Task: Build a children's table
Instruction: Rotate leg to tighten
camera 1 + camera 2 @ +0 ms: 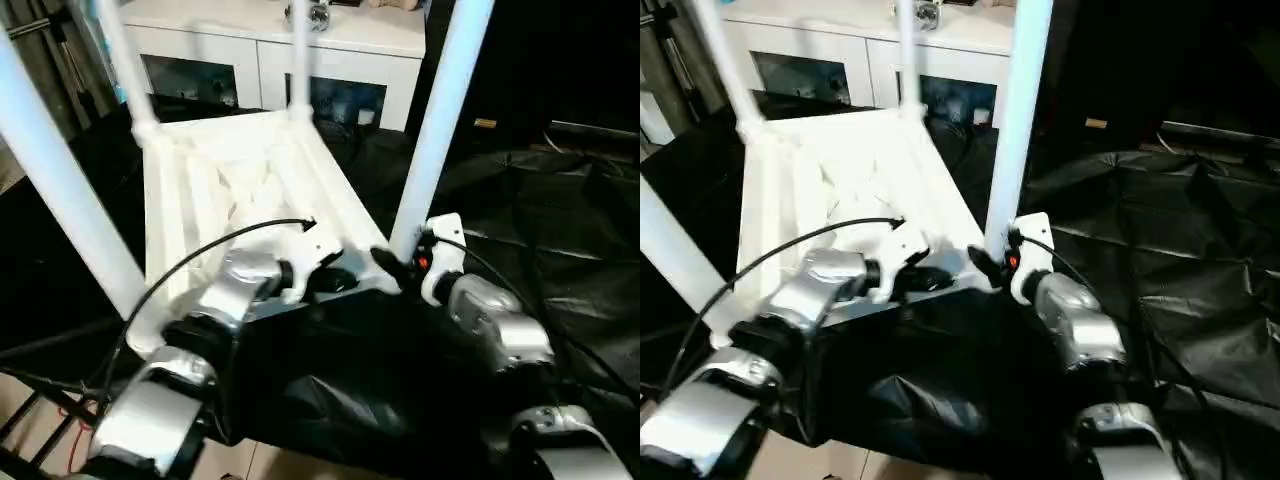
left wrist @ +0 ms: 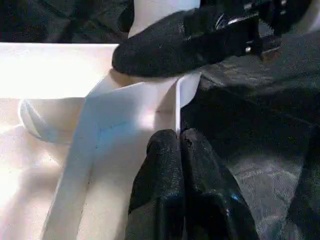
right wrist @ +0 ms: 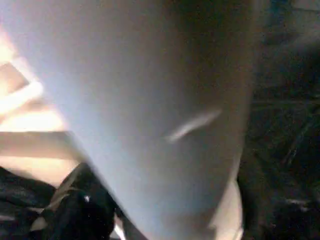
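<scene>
The children's table lies upside down on a black cloth, its ribbed white underside [image 1: 250, 190] facing up. Its legs stand upright in the corner sockets: near left [image 1: 60, 170], far left [image 1: 125, 60] and far right [image 1: 298, 55]. The near right leg [image 1: 440, 120] rises from the near right corner. My left gripper [image 1: 325, 280] is shut on the thin raised rim [image 2: 176, 107] of the near edge, close to that corner. My right gripper [image 1: 398, 258] sits hard against the base of the near right leg [image 3: 150, 100].
A white cabinet with glass doors [image 1: 270, 60] stands right behind the table. Crumpled black cloth [image 1: 560, 220] covers the ground to the right and in front. Black cables run along both my forearms. Bare floor and a stand's legs [image 1: 40, 420] show at the near left.
</scene>
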You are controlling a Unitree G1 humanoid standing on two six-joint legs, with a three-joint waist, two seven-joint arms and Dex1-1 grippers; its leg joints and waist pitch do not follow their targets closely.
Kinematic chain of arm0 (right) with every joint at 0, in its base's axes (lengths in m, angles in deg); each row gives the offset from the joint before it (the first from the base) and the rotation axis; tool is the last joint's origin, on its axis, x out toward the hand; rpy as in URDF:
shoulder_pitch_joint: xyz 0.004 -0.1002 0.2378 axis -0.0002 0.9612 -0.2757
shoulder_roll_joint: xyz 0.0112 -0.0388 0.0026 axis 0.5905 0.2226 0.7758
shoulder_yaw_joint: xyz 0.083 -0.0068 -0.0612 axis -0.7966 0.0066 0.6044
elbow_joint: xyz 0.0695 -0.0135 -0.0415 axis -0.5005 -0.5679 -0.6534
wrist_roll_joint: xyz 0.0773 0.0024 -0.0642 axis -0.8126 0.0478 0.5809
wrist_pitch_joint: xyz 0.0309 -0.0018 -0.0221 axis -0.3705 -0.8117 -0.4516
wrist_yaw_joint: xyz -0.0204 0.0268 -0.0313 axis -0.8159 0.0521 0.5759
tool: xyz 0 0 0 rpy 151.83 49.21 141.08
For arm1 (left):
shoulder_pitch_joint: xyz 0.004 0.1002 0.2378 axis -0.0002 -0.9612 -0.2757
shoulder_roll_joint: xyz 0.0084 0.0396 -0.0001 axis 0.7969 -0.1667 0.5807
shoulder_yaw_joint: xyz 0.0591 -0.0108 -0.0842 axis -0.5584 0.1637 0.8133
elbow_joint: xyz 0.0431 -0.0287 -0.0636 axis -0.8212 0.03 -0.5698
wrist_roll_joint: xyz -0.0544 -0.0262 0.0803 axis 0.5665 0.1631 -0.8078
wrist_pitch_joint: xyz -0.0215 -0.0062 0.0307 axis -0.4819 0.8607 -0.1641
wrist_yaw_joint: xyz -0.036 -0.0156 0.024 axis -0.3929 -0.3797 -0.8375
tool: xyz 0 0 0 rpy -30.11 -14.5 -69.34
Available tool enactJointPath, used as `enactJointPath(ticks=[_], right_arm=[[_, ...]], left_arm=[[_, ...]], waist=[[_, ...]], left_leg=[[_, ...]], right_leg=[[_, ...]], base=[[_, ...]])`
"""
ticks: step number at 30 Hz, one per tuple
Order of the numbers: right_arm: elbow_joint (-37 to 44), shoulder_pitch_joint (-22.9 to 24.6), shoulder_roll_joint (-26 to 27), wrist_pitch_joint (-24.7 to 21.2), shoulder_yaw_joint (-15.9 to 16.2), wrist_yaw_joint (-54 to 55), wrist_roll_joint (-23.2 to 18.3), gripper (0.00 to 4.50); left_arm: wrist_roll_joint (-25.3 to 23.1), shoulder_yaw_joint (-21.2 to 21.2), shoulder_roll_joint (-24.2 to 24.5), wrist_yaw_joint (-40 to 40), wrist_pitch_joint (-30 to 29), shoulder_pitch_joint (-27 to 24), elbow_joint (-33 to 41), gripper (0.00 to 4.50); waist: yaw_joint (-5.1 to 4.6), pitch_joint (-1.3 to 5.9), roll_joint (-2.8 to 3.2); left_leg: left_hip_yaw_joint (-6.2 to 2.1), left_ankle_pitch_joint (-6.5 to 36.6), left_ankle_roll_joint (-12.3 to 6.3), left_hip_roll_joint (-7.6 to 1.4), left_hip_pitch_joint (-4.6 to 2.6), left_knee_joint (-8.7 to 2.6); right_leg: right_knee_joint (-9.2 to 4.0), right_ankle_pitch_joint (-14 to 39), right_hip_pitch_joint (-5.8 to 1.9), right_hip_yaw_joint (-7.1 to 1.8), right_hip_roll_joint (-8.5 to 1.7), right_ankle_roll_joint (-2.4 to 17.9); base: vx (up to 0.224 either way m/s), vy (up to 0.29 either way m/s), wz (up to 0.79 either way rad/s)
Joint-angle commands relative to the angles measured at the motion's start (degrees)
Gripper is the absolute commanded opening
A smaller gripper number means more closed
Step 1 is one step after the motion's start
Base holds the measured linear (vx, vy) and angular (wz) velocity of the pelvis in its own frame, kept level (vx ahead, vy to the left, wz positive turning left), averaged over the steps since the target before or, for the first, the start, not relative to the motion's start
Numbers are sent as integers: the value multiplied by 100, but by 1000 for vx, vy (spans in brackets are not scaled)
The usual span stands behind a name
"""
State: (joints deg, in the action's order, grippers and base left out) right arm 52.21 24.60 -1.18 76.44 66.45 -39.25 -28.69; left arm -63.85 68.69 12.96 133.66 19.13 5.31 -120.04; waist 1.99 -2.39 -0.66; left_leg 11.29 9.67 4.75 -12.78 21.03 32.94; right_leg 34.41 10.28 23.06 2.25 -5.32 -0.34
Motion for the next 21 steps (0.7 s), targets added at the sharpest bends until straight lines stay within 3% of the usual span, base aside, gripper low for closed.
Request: enactJointPath(ticks=[1,4,5,11,13,18,21], right_arm=[[-281,47,233,-197,393,-203,80,355],[-234,52,170,-132,439,-350,77,385],[-6,134,12,-101,515,-912,-81,385],[373,308,-304,-61,630,-1758,-234,385],[699,491,-642,-120,725,-2481,-372,385],[1272,792,-1084,-512,884,-3497,-728,385],[1494,907,-1232,-673,949,-3834,-862,385]], left_arm=[[47,-180,-305,171,91,153,94,0],[65,-197,-263,322,156,128,133,0],[137,-235,-154,667,256,69,234,0],[277,-285,19,1177,336,-32,433,0],[331,-328,171,1550,374,-76,529,0],[371,-367,382,2034,346,-108,599,0],[412,-416,521,2371,263,-157,687,0]], waist=[[13,335,16],[7,346,20],[14,349,23],[44,371,27],[58,365,23],[234,344,19],[290,338,9]], left_leg=[[-25,1622,-28,4,-59,-379],[-23,1495,-90,0,-50,-372],[-20,1506,-139,1,-58,-366],[-1,1186,-358,-20,-56,-337],[0,1189,-364,-25,-68,-344],[27,1251,-421,-57,-91,-341],[31,1272,-390,-66,-88,-347]], right_leg=[[-456,1313,-229,-122,-171,1160],[-419,966,-249,-124,-167,1247],[-420,889,-263,-119,-163,1294],[-344,167,-289,-123,-171,1554],[-350,188,-294,-115,-166,1579],[-356,397,-290,-118,-171,1557],[-361,535,-271,-123,-184,1515]], base=[[0,0,0],[0,0,0],[0,0,0],[0,0,0],[0,0,0],[0,0,0],[0,0,0]])
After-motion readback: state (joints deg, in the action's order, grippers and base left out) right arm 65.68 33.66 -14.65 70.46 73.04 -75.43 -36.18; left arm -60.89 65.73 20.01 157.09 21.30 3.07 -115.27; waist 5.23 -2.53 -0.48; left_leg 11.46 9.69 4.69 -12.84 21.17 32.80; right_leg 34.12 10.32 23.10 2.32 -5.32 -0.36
